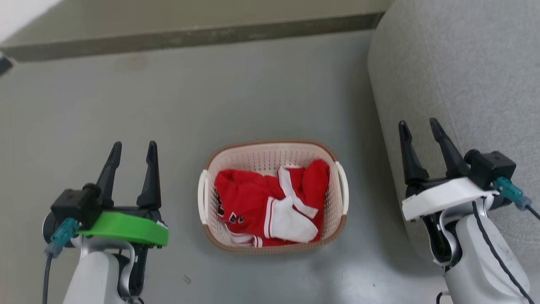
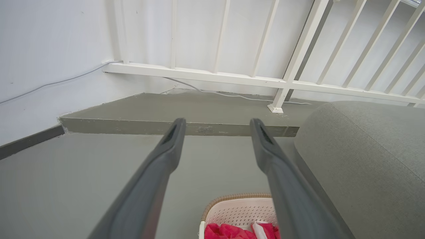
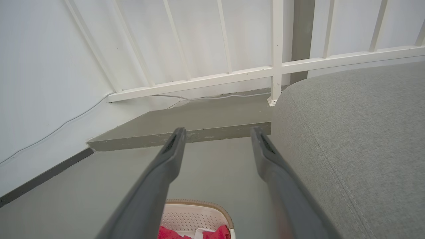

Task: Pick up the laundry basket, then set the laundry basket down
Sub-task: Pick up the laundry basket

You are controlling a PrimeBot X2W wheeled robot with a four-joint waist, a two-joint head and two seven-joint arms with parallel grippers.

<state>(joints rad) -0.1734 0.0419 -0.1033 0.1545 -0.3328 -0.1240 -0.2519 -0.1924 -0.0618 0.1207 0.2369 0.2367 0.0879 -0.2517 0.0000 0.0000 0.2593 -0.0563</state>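
Our left gripper and right gripper both apart, empty | laundry basket between them | risk: we lift unevenly, it tips.

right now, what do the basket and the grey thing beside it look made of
The laundry basket: probably moulded plastic, matte cream, given its even perforations; the brown rim looks woven but may be moulded too. The grey sofa: fabric upholstery, showing a weave and a seam.

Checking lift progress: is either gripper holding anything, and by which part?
Nothing is held: left gripper and right gripper are open, clear of the oval cream perforated plastic laundry basket.
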